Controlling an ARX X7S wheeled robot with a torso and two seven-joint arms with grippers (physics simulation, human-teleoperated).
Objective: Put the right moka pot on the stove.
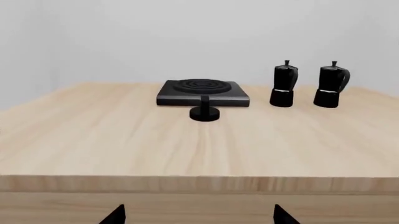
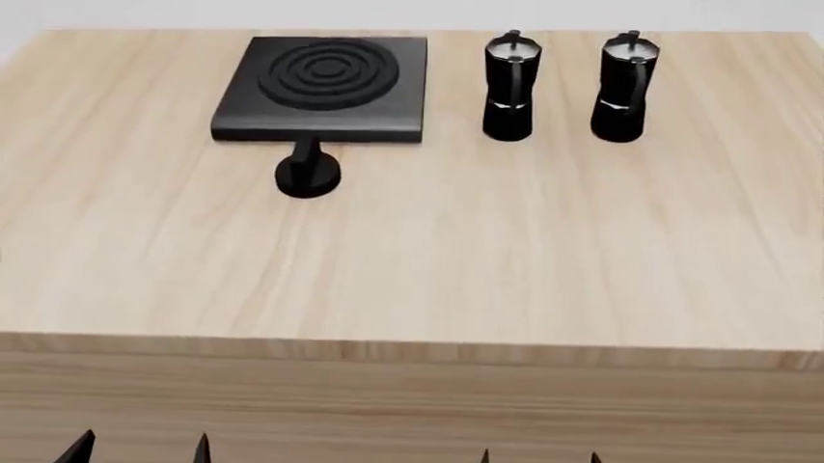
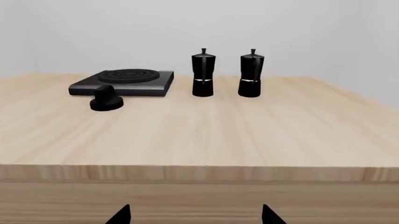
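Note:
Two black moka pots stand upright at the table's far side. The right moka pot [image 2: 626,88] is right of its twin [image 2: 510,87]; it also shows in the left wrist view [image 1: 331,85] and the right wrist view [image 3: 251,74]. The stove [image 2: 324,87], a flat black slab with concentric rings, lies left of the pots, also in the left wrist view [image 1: 203,92] and the right wrist view [image 3: 124,82]. My left gripper [image 2: 139,451] and right gripper [image 2: 538,457] are open and empty, below the table's front edge, far from the pots.
A small round black knob [image 2: 308,173] stands just in front of the stove. The wooden table's front edge [image 2: 412,349] runs between the grippers and everything else. A pale wall lies behind the table.

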